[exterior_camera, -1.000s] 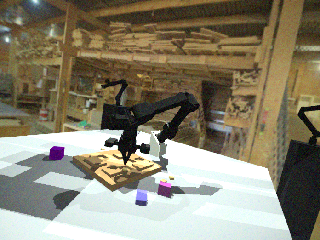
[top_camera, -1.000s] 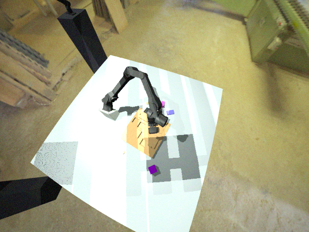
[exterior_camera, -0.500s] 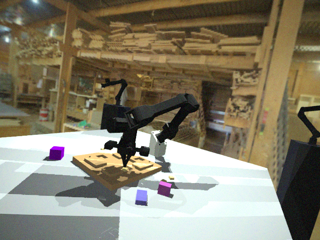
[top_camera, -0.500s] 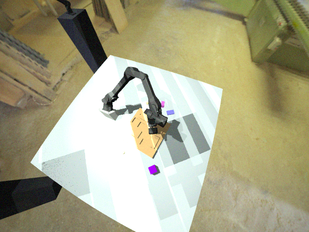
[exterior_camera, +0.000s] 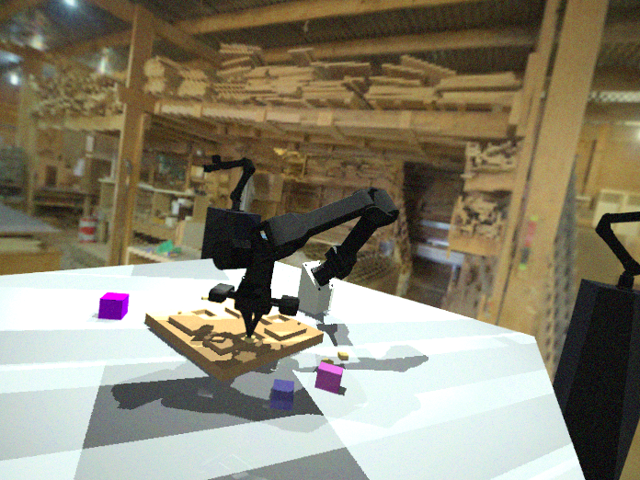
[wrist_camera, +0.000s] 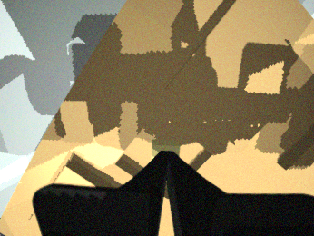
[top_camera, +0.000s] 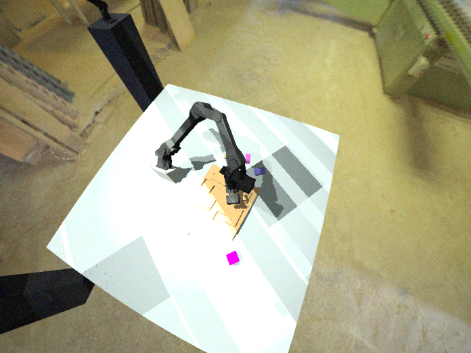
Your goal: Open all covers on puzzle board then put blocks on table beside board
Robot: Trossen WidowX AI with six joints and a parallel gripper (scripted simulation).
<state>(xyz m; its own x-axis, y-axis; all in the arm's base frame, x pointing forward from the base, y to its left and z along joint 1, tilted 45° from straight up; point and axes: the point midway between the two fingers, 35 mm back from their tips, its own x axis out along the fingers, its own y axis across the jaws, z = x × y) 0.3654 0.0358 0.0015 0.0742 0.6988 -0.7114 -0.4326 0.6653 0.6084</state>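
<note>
Puzzle board (top_camera: 222,191) (exterior_camera: 279,356) (wrist_camera: 254,172) lies on the table (top_camera: 125,285) (exterior_camera: 464,413), directly below my gripper (top_camera: 231,193) (exterior_camera: 249,337) (wrist_camera: 166,156). Jaws together, nothing between them; tips low, at or just above a small pale knob (exterior_camera: 249,339). Contact: cannot tell.

My read: closed tips are for pushing a cover by its knob, so a cover is probably being worked. Which one, and how far open, I cannot tell through the shadows. At least one open recess (exterior_camera: 279,319) shows on the base side.

Risks: tips set too high would skate over the knob; too low, they scrape the board and drag it whole. Pushing off the track line could bind a slider. Hard shadow stripes could pass for grooves or well edges, so I would check the line before pushing.

Outward: the blue block (top_camera: 259,171) (exterior_camera: 282,394) and pink block (top_camera: 248,158) (exterior_camera: 329,377) sit off the board's near edge in the exterior view, fairly close together; a wide sweep there could clip them. The magenta block (top_camera: 233,257) (exterior_camera: 113,305) stands well apart on another side. More room that way. Arm base (exterior_camera: 314,291) is behind the board; straight up looks the safest exit.
</note>
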